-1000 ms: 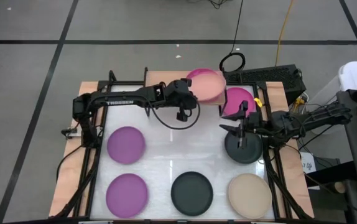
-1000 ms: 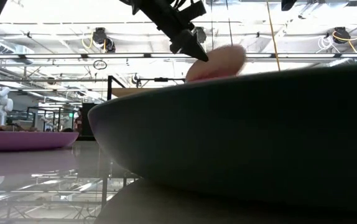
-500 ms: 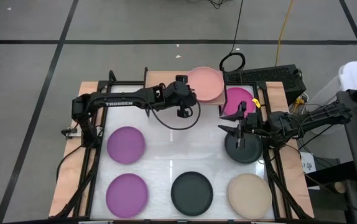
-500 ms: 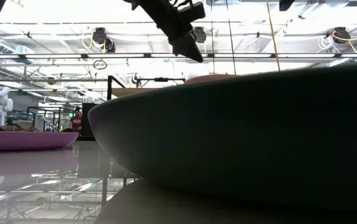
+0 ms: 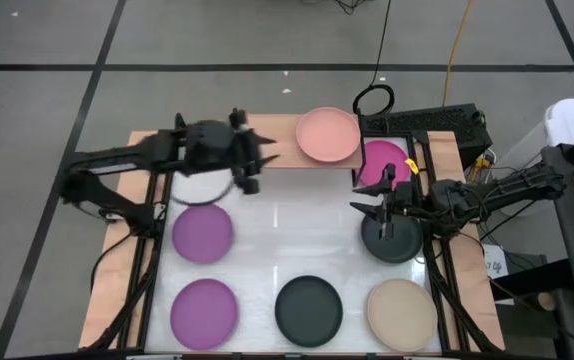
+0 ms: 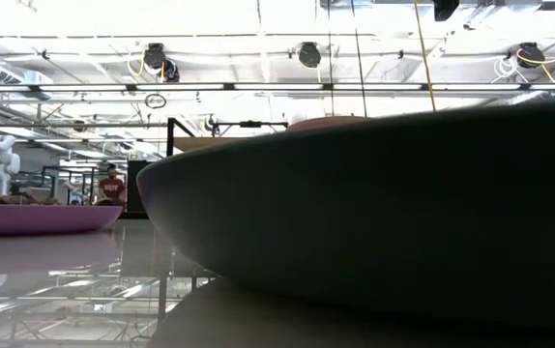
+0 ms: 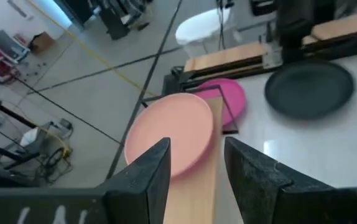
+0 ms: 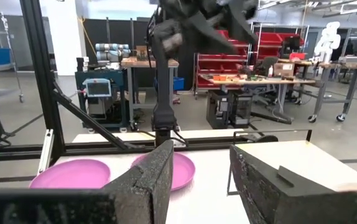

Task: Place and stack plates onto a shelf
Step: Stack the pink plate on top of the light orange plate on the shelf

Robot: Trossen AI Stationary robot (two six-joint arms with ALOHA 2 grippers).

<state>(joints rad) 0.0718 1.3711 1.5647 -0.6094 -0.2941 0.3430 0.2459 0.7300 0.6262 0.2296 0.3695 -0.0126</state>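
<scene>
pink plate (image 5: 328, 135) on shelf (image 5: 279, 143) at 12 o'clock | six left | left end effector (image 5: 257, 163) open, empty | right end effector (image 5: 367, 208) open

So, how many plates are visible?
7: pink plate on shelf; magenta plate beside it; grey plate by right claw; two purple plates left; black plate, beige plate front. Others may hide beneath.

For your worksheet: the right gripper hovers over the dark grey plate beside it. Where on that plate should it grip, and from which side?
Grip the thin raised rim of the round dark grey plastic plate, coming from above at the edge nearest the right gripper. The plate lies flat on the white table, so probably only its rim offers the open fingers a hold.
</scene>
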